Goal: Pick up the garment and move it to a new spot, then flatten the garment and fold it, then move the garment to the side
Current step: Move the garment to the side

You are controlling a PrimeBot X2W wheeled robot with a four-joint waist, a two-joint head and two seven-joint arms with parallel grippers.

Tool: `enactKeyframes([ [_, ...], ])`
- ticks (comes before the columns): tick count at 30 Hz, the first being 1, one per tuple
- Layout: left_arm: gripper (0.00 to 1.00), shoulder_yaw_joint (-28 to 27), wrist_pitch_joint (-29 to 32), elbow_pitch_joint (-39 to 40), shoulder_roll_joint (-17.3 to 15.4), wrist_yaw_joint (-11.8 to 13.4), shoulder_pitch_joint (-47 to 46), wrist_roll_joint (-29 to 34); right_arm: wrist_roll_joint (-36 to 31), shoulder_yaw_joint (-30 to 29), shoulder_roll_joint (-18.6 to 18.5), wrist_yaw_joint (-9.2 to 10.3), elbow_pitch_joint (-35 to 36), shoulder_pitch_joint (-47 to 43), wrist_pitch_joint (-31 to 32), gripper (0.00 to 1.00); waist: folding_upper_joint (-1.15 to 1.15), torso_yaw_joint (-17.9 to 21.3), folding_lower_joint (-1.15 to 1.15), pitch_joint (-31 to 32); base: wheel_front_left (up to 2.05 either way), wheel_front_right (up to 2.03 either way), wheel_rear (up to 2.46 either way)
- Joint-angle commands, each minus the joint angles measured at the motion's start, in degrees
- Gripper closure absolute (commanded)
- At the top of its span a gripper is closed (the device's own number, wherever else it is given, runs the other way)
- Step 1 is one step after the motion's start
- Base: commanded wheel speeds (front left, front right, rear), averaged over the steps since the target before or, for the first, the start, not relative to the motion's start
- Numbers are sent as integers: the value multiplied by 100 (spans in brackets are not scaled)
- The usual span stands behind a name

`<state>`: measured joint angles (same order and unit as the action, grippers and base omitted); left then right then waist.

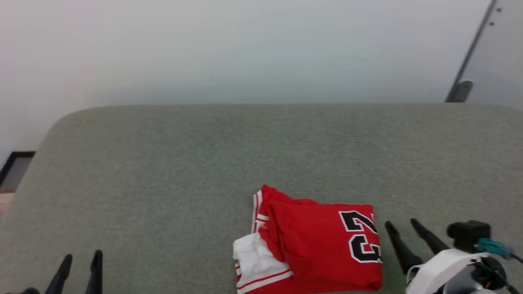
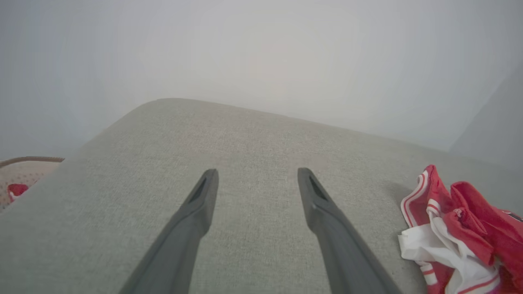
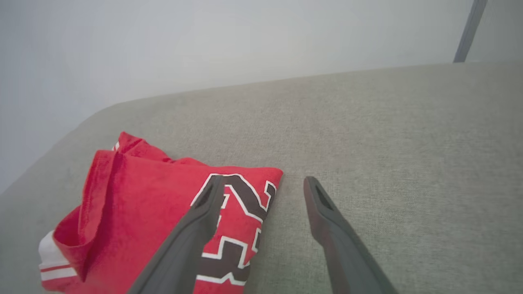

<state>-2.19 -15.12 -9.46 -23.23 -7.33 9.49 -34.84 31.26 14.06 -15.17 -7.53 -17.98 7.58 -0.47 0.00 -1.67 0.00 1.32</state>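
The garment (image 1: 314, 249) is a red jersey with white sleeve cloth, striped trim and black white-edged numerals, lying folded into a compact stack near the front edge of the grey cushioned surface (image 1: 204, 163). My right gripper (image 1: 400, 223) stands open just right of the garment's edge, nothing between its fingers. In the right wrist view the garment (image 3: 135, 212) lies under and left of the right gripper (image 3: 263, 183). My left gripper (image 1: 81, 257) is open at the lower left, well clear of the garment. In the left wrist view the left gripper (image 2: 257, 175) hovers over bare cushion, the garment (image 2: 457, 228) at the right edge.
A pale wall rises behind the cushion's far edge. A grey slanted pole (image 1: 466, 61) stands at the back right. At the far left of the left wrist view, a beige perforated basket (image 2: 24, 171) holds a bit of red cloth. A dark frame (image 1: 14, 167) sits left of the cushion.
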Motion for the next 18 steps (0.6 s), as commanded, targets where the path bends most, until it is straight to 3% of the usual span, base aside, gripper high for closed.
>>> enactKeyframes([
  [1, 0, 1, 2, 2, 6, -18, 35, -9, 12, 57, 9, 10, -46, 65, 59, 0, 0, -180, 0, -7, 0, 0, 0],
  [6, 0, 89, 2, -41, -7, -18, 76, -38, 23, 178, 6, 10, -466, 219, 456, 0, 0, -467, 0, -2, 0, 0, 0],
  [18, 0, 264, 2, -77, -26, -19, -32, -145, -15, -194, 270, 10, -1452, 617, 1839, 0, 0, -906, 0, -242, 0, 0, 0],
])
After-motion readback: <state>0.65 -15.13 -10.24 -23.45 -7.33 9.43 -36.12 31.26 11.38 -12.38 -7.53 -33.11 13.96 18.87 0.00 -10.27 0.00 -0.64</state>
